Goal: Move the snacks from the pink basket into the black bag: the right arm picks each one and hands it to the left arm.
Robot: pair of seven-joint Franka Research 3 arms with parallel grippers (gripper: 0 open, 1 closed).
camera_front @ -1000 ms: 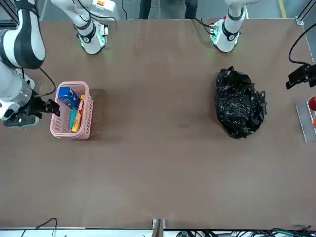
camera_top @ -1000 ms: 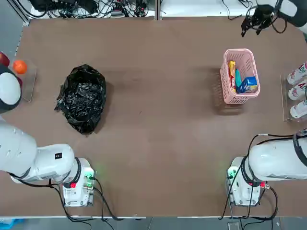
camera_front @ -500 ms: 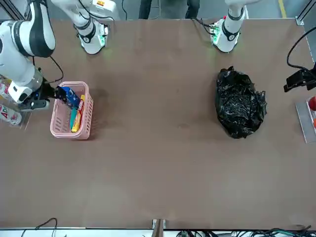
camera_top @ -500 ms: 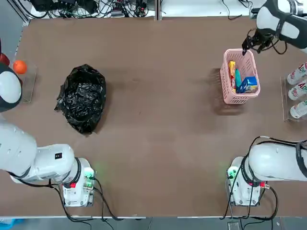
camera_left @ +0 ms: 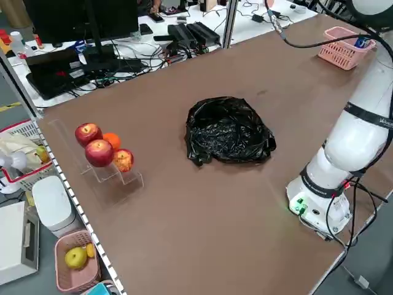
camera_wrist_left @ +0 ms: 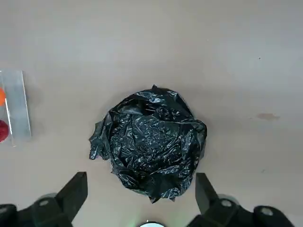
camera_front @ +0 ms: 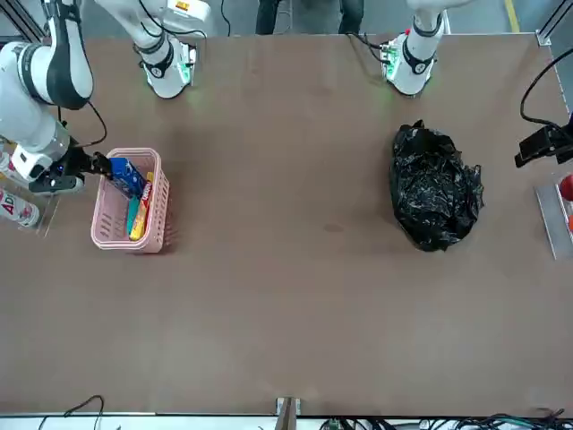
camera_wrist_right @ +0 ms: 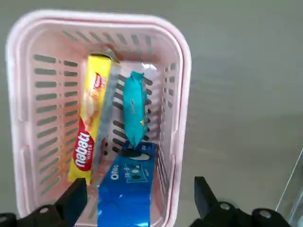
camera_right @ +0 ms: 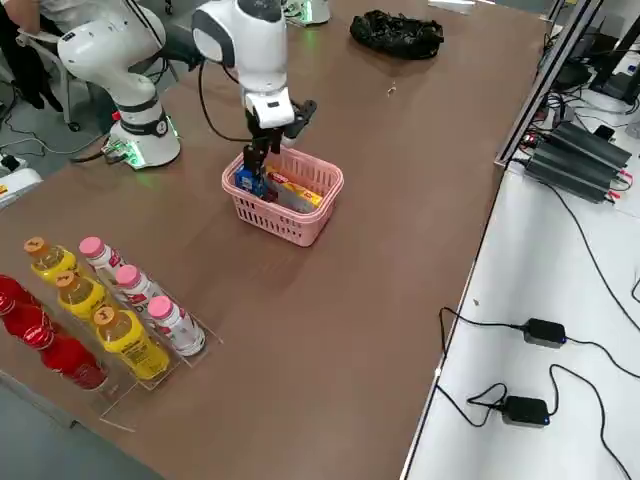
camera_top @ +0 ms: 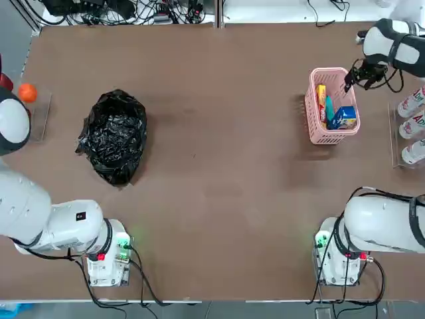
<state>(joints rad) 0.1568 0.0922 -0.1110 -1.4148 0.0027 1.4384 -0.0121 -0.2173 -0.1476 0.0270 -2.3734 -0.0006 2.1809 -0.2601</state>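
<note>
The pink basket (camera_top: pixel 312 106) stands at the right of the table and holds the three snacks: a blue-and-white pouch (camera_wrist_right: pixel 128 184), a yellow packet (camera_wrist_right: pixel 92 137) and a slim teal packet (camera_wrist_right: pixel 134 112). My right gripper (camera_top: pixel 350 80) hovers open over the basket's far right corner. In the right wrist view the gripper (camera_wrist_right: pixel 138 187) spans the blue pouch from above and grips nothing. The black bag (camera_top: pixel 113 136) lies crumpled at the left. My left gripper (camera_front: pixel 540 149) hangs high beside that table edge. It is open in its wrist view (camera_wrist_left: pixel 140 183), looking down on the bag (camera_wrist_left: pixel 151 142).
Bottles (camera_top: pixel 413 126) lie in a clear rack at the table's right edge, close to the basket. Apples and an orange (camera_left: pixel 98 147) sit on a clear rack at the left edge. Cables (camera_top: pixel 133 10) run along the far edge.
The right gripper has come from beyond the basket's far side towards the robot and down, and now stands over the basket's far right corner. The left arm has barely moved.
</note>
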